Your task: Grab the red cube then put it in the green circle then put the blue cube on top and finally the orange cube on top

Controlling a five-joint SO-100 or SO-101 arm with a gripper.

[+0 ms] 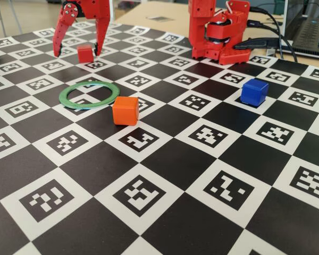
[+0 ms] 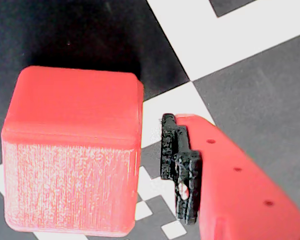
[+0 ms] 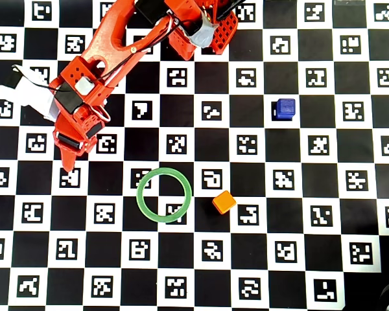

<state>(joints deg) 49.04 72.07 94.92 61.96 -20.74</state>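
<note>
- The scene was a table covered by a black-and-white checkerboard mat (image 1: 165,212), each white square printed with a small black square-code marker.
- The red arm's gripper (image 1: 77,52) reached down at the far left of the fixed view, its two fingers spread wide and straddling the red cube (image 1: 85,53).
- The red cube rested on the mat between the fingers. In the wrist view the cube (image 2: 72,150) filled the left half, and one finger's black pad (image 2: 180,170) stood just beside it with a sliver of mat showing between them, so nothing was gripped.
- In the overhead view the arm covered the red cube entirely; the gripper's tip (image 3: 70,152) pointed down the left side of the mat.
- The green circle (image 1: 74,102) lay flat and empty, nearer the camera than the gripper in the fixed view, with mat showing through its open centre.
- The orange cube (image 1: 125,110) sat just outside the ring's right edge in the fixed view, apparently not touching it.
- The blue cube (image 1: 254,91) stood well apart, on the right side of the mat.
- Judged from this layout, no part of the stack was built: the first grasp was about to close, and placing red, then blue, then orange all remained.
- No brand name, label or readable words appeared anywhere; the mat's markers were coded patterns, not letters.
</note>
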